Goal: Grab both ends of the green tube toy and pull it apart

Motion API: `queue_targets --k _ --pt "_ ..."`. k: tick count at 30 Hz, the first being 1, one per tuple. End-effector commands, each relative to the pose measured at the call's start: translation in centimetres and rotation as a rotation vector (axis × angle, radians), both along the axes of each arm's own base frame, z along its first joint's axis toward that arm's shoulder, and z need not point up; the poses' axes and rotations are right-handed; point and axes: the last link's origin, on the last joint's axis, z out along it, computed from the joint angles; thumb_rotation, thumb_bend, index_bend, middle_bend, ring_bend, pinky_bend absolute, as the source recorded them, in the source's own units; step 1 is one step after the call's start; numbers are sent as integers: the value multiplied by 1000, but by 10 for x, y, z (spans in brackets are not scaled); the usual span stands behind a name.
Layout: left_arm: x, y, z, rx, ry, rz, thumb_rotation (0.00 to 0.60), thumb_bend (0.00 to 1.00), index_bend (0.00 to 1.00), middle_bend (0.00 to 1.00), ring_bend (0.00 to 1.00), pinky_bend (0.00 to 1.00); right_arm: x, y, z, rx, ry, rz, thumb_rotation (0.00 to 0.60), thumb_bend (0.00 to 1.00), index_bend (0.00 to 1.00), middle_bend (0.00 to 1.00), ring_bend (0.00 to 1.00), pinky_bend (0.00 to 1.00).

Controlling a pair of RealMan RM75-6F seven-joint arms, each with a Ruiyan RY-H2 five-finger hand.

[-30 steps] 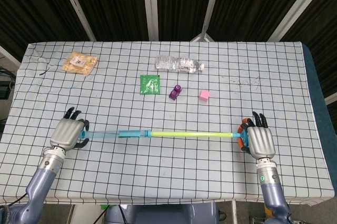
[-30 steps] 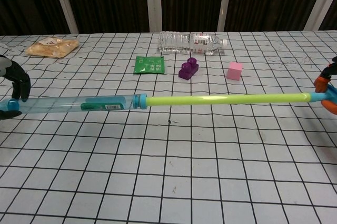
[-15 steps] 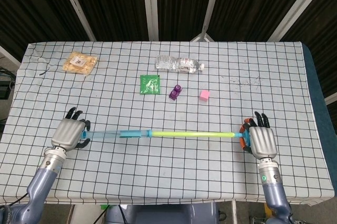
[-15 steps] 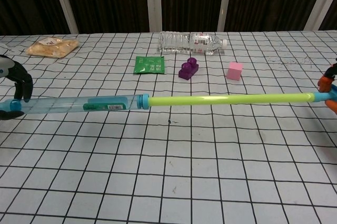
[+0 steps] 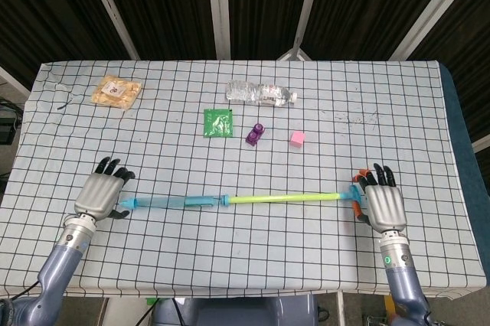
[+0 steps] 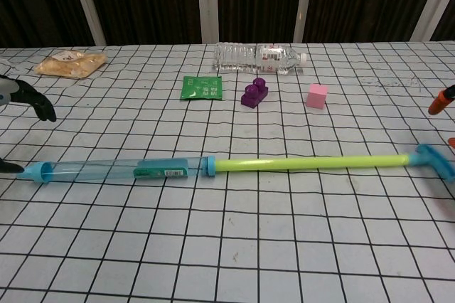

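Observation:
The tube toy lies flat on the checked cloth, drawn out long. Its clear blue sleeve (image 5: pixel 168 203) (image 6: pixel 114 171) is on the left and its green rod (image 5: pixel 283 198) (image 6: pixel 313 164) on the right, ending in a blue handle (image 5: pixel 354 194) (image 6: pixel 435 161). My left hand (image 5: pixel 99 193) (image 6: pixel 28 99) sits just left of the sleeve's open end, fingers spread and holding nothing. My right hand (image 5: pixel 383 203) is beside the handle with fingers spread; in the chest view only an orange fingertip (image 6: pixel 441 99) shows, apart from the handle.
A plastic water bottle (image 5: pixel 260 94) lies at the back. A green packet (image 5: pixel 217 122), a purple brick (image 5: pixel 255 134) and a pink cube (image 5: pixel 297 138) sit mid-table. A snack bag (image 5: pixel 116 92) is at the far left corner.
Both hands have let go of the tube and spread their fingers. The tube has dropped onto the cloth and shifted slightly right and toward the front.

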Motion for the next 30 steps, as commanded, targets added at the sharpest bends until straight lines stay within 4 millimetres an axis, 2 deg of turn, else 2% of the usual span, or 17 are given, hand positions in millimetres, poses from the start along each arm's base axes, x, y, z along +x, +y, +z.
queue_targets --k 1,11,16,21,30 --pt "1 -1 0 -3 -11 7 600 140 191 180 61 0 -4 1 3 9 31 -22 600 463 0 2 0 0" --pt "-3 -12 8 7 -60 36 600 140 169 128 28 0 -12 8 14 5 52 -61 600 458 0 0 0 0" --pt "-8 -26 25 57 -113 42 600 138 165 122 28 0 -13 20 28 -3 44 -38 600 289 0 0 0 0" --pt "-16 -54 50 146 -154 5 600 129 107 44 1 0 -14 41 47 -29 -5 -5 600 263 0 0 0 0" --pt "-42 -114 78 241 -216 1 600 128 84 23 0 0 -28 83 81 -164 13 100 600 262 0 0 0 0"
